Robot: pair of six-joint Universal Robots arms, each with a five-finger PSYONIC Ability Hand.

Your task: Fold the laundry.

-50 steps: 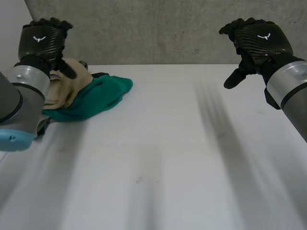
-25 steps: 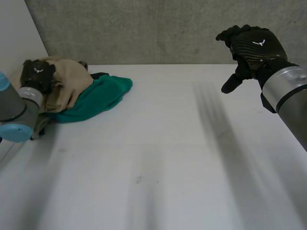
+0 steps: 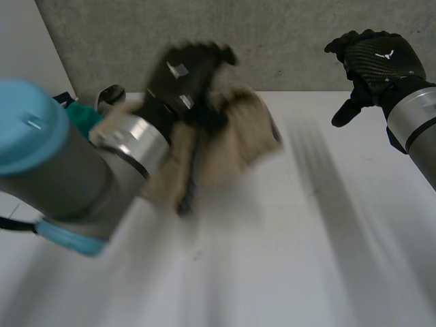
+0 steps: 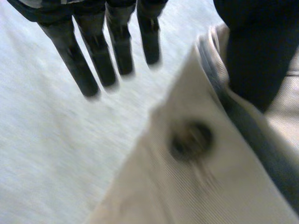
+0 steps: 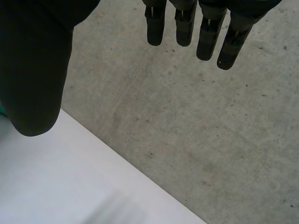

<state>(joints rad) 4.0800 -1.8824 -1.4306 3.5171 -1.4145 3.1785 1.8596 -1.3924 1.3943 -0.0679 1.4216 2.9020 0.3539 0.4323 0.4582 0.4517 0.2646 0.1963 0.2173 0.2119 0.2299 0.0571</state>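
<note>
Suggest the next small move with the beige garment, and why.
Probably lower the left hand so the beige garment settles on the bare middle of the white table. The garment hangs bunched under that hand, too crumpled to fold, and the right hand hovers open by the table's far edge, apart from the cloth, free to help spread it.

- Left hand (image 3: 185, 73): black shell, with small pale marks on its back, too blurred to read.
- Left hand's fingers (image 4: 88, 60): slim black rods with rounded tips, and a much thicker black thumb (image 4: 257, 56).
- Right hand (image 3: 377, 58): black with a fine woven sheen and a white bird-shaped mark (image 3: 387, 54) on its back.
- Right hand's fingers (image 5: 205, 35): black with blunt ends.
- Left arm (image 3: 61, 174): thick grey tube with a round light-blue cap (image 3: 24, 126) and a silver cuff (image 3: 133, 139) at the wrist.
- Right arm (image 3: 417, 119): silver wrist cuff edged in black.
</note>
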